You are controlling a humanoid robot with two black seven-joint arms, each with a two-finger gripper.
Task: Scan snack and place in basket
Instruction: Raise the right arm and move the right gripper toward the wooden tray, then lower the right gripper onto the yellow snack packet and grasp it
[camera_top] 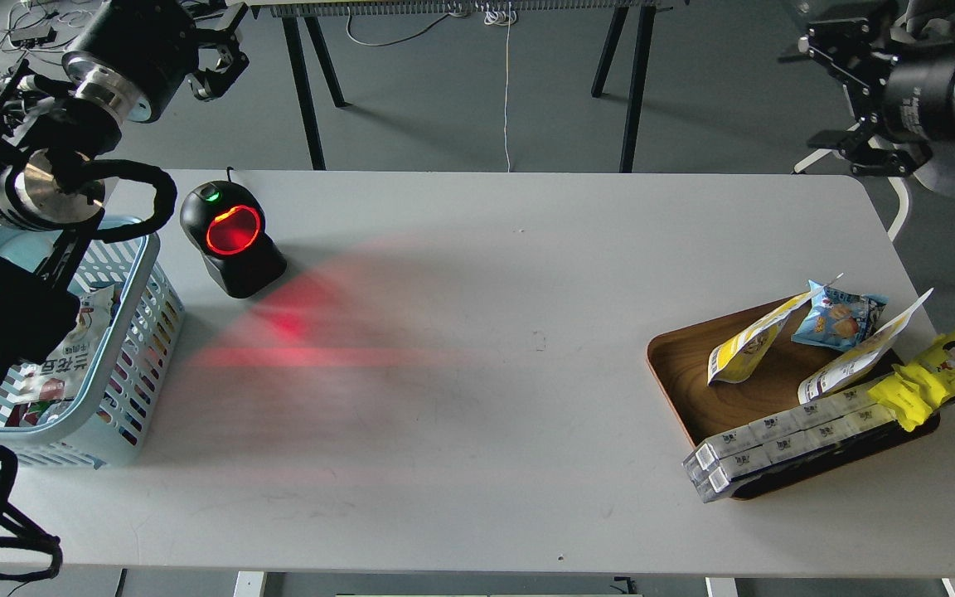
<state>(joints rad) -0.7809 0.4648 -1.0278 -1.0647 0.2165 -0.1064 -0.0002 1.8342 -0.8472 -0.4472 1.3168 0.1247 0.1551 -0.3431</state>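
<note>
You had both arms raised clear of the worktop [477, 290], so this looked like the gap between items: nothing was in hand and the next pick was already under way. Your left gripper [216, 62], at the upper left of the frame, showed its fingers parted and empty; your right gripper [846, 58], at the upper right, was dark and seen at an angle, so I could not tell how far it was open, though nothing appeared to be held. The snack [747, 344], a yellow-and-white pouch, stood propped in the wooden tray [676, 365] at the right of the frame, with a second similar pouch [859, 356] just beside it. Also there: one small blue packet [838, 319], one bright yellow wrapper with a cartoon face [938, 373], and two long boxed packs [784, 448] across the tray's front edge. One barcode scanner [229, 236] glowed red at the upper left, next to the one light blue basket [138, 365], which already held packets. The next move probably called for reaching the right arm down to a pouch, then presenting it to the scanner's window.
</note>
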